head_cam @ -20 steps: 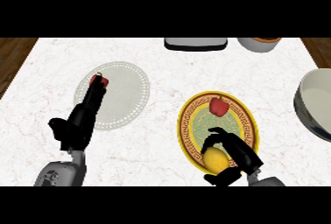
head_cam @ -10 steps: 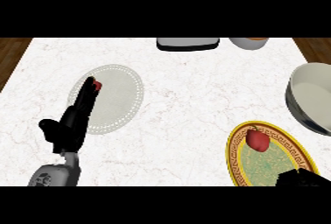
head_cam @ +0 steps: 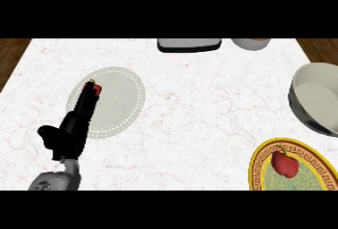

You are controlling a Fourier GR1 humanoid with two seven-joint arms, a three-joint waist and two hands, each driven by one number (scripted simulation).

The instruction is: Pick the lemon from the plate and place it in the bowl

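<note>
None of the lemon shows in the head view, so where it lies relative to any fingers cannot be told. The yellow-rimmed plate (head_cam: 259,162) sits at the near right, cut off by the view's edge, and on its visible green middle lies one red fruit (head_cam: 285,164) with a short stem pointing far-left. Beyond it, further along the right edge, stands the bowl (head_cam: 294,96), grey outside and pale inside, apart from the plate with bare marble counter (head_cam: 198,116) between them.

Well apart from both, on the left side of the counter, lies a pale plate (head_cam: 125,100) with a dotted rim. The left hand (head_cam: 69,134) comes in from the near left on its grey forearm (head_cam: 56,181) and lies over that plate's left part. Its fingers (head_cam: 86,100) are straight and held together, pointing away toward the far side, with the thumb sticking out to the left; they clasp nothing. A small red thing (head_cam: 97,88) sits right at the fingertips; whether it touches them cannot be told.

At the far edge, a dark tray (head_cam: 189,44) and, to its right, a pale cup (head_cam: 251,43) are partly cut off.
</note>
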